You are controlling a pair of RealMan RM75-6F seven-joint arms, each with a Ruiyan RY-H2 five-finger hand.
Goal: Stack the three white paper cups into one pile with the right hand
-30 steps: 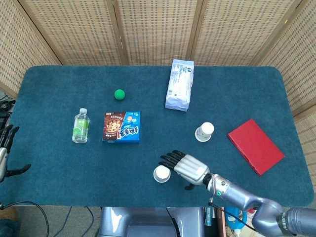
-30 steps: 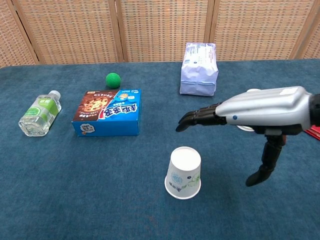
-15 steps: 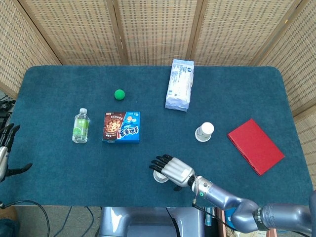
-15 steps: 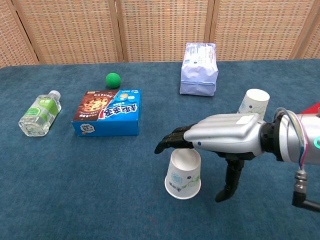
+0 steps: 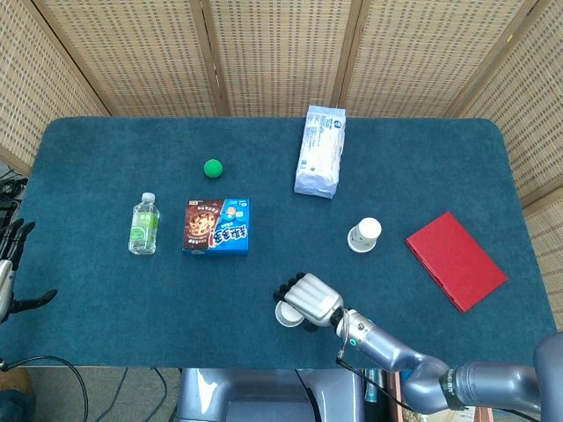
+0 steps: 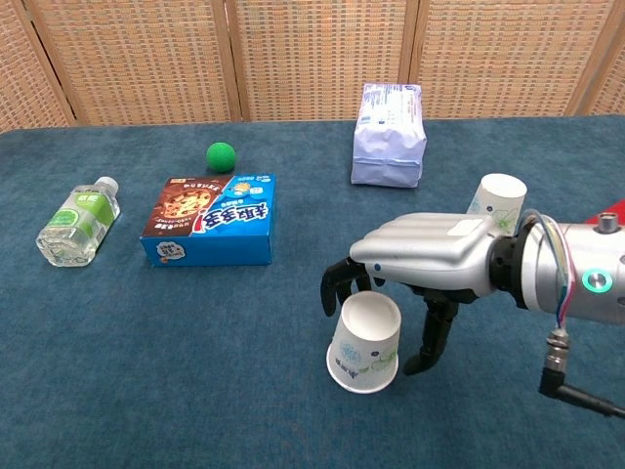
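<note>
A white paper cup (image 6: 366,342) stands upside down near the table's front edge, leaning slightly; in the head view this cup (image 5: 283,315) is half hidden under my right hand (image 5: 308,299). My right hand (image 6: 430,249) is closing around it from above, fingers curled down over its far left side and thumb down along its right side. A second white cup (image 6: 498,195) stands behind the hand, the same cup (image 5: 363,235) seen right of centre. No third cup shows apart from these. My left hand (image 5: 10,264) hangs off the table's left edge, fingers spread, holding nothing.
A cookie box (image 5: 216,226) and a water bottle (image 5: 143,225) lie to the left, with a green ball (image 5: 212,167) behind them. A white pack (image 5: 320,151) lies at the back centre. A red book (image 5: 455,259) lies at the right.
My right hand moved left over the near cup, then curled its flat fingers down around it. The cup shifted slightly right and tilted. The left hand has not moved.
</note>
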